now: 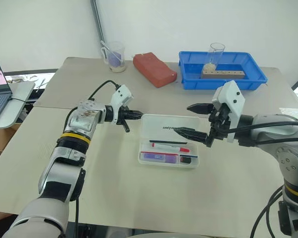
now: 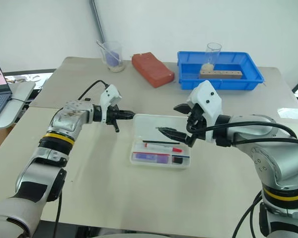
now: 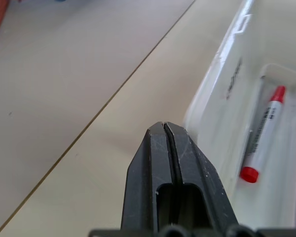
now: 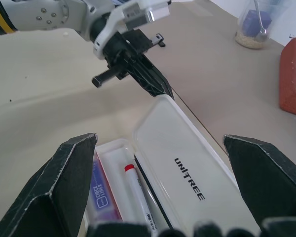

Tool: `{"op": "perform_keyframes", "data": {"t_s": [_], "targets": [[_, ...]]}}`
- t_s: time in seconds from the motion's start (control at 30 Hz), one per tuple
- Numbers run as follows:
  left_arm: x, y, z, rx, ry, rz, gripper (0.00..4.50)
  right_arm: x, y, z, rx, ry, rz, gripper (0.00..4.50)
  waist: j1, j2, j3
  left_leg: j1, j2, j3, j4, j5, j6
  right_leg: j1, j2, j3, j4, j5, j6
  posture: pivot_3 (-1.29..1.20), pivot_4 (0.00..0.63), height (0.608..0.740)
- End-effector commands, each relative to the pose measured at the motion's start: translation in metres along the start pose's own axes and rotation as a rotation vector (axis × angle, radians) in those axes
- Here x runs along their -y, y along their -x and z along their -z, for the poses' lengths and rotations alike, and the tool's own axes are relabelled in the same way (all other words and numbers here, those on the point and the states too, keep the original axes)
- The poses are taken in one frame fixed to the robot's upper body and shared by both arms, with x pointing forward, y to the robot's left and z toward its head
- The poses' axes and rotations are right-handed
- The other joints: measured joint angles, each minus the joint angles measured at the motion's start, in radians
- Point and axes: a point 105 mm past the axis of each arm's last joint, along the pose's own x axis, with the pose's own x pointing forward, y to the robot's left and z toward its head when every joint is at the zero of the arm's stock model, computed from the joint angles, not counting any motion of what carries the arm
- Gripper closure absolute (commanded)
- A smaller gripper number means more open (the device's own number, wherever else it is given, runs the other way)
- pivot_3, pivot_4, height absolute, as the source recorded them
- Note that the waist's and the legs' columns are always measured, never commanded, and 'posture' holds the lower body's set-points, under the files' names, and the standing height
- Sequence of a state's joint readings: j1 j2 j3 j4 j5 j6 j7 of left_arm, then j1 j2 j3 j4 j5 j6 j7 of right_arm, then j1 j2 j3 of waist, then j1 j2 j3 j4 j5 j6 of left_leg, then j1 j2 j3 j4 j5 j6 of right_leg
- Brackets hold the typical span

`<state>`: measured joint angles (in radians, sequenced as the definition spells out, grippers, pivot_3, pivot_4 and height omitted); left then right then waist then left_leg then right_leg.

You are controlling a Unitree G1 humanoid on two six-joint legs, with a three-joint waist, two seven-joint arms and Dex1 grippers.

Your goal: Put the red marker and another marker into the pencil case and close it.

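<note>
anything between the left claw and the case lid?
Nothing visible. The left claw, shut, sits right at the far left corner of the open lid of the pencil case. The red marker and purple marker already lie inside.

The scene before me is bright and evenly lit, a soft daylight with no harsh glare. My arms cast only faint, diffuse shadows on the surface [image 1: 114, 198] beneath them. The open lid of the pencil case [image 4: 182, 158], just ahead of my right pincer [image 1: 193, 120], shows a mild white sheen. Close to my left pincer [image 3: 166, 143] the fingers [image 3: 187, 168] look sharp, while the surface beyond it softens. My right pincer's near fingertips [image 4: 64, 192] are dark and slightly blurred.
</note>
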<state>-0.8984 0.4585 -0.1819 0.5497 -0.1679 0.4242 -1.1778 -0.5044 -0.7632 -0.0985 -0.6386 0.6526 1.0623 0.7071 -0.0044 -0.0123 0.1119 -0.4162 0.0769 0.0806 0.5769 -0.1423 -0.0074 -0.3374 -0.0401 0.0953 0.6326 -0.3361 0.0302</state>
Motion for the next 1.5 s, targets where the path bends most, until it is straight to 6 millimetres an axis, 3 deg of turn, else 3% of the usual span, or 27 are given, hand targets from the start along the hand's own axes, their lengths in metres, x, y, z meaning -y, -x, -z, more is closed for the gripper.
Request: {"op": "perform_keyframes", "data": {"t_s": [0.03,0.27,0.57,0.67,0.73,0.9,1.03,1.13,1.23,1.37,1.5], "targets": [[0.018,0.006,-0.014,0.035,-0.035,0.098,4.42,0.004,0.007,-0.017,0.046,0.058,0.007,0.0,-0.003,0.0,0.0,0.0,0.0,0.0,0.0,0.0,0.0,0.0,0.0,0.0,0.0,0.0,0.0,0.0,0.15,0.74],[0.062,0.016,0.01,-0.088,-0.149,0.266,4.42,-0.002,0.011,-0.018,-0.009,0.063,-0.105,0.0,-0.011,0.001,0.0,0.001,0.0,0.0,-0.001,0.0,0.0,0.0,0.0,0.0,0.0,0.0,0.0,0.0,0.15,0.74],[0.102,-0.004,0.053,-0.18,-0.263,0.368,4.42,-0.022,0.009,0.032,-0.16,0.016,-0.208,0.0,-0.005,0.0,0.0,0.001,0.0,0.001,-0.001,0.0,0.0,0.001,-0.002,0.001,-0.001,0.0,-0.001,0.0,0.15,0.74],[0.106,-0.01,0.073,-0.258,-0.329,0.379,4.42,-0.026,0.009,0.046,-0.194,0.0,-0.218,0.0,-0.006,0.0,0.0,0.001,0.0,0.001,-0.001,0.0,0.0,0.002,-0.002,0.0,-0.002,0.0,-0.001,0.0,0.15,0.74],[0.105,-0.012,0.076,-0.267,-0.359,0.374,4.42,-0.024,0.01,0.049,-0.195,-0.008,-0.21,0.0,-0.006,0.0,-0.001,0.002,0.0,0.001,-0.001,0.0,0.0,0.002,-0.002,0.001,-0.002,0.0,-0.001,0.0,0.15,0.74],[0.09,-0.004,0.053,-0.178,-0.358,0.307,4.42,-0.015,0.015,0.049,-0.194,-0.015,-0.186,0.0,-0.008,0.001,-0.001,0.002,0.0,0.0,0.001,0.0,0.0,0.002,-0.002,0.0,-0.001,0.0,-0.001,0.0,0.15,0.74],[0.073,0.021,0.011,-0.002,-0.305,0.177,3.2,-0.007,0.022,0.05,-0.198,-0.018,-0.155,0.0,-0.01,0.0,-0.001,0.001,0.0,0.0,0.0,0.0,0.0,0.001,-0.001,0.0,-0.001,0.0,0.0,0.0,0.15,0.74],[0.061,0.044,-0.003,0.046,-0.273,0.066,1.68,-0.001,0.029,0.052,-0.206,-0.018,-0.134,0.0,-0.01,-0.001,0.0,0.001,0.0,0.0,0.0,0.0,0.0,0.001,-0.001,0.0,-0.001,0.0,0.0,0.0,0.15,0.74],[0.049,0.073,-0.003,0.055,-0.258,-0.068,0.19,0.009,0.04,0.064,-0.252,-0.001,-0.106,0.0,-0.01,0.0,0.0,0.002,0.0,0.0,0.0,0.0,0.0,0.002,-0.001,0.0,-0.002,0.0,0.0,0.0,0.15,0.74],[0.041,0.108,0.016,-0.01,-0.269,-0.231,0.03,0.024,0.054,0.076,-0.282,0.005,-0.054,0.0,-0.013,-0.001,0.0,0.004,0.001,0.001,-0.001,0.0,0.0,0.002,-0.001,0.0,-0.002,0.0,0.0,0.0,0.15,0.74],[0.042,0.122,0.019,-0.02,-0.243,-0.308,0.03,0.036,0.062,0.079,-0.267,0.006,-0.006,0.0,-0.005,-0.001,0.0,0.004,0.001,0.002,-0.002,0.0,0.0,0.002,-0.002,0.0,-0.002,0.0,-0.001,0.0,0.15,0.74]]}}
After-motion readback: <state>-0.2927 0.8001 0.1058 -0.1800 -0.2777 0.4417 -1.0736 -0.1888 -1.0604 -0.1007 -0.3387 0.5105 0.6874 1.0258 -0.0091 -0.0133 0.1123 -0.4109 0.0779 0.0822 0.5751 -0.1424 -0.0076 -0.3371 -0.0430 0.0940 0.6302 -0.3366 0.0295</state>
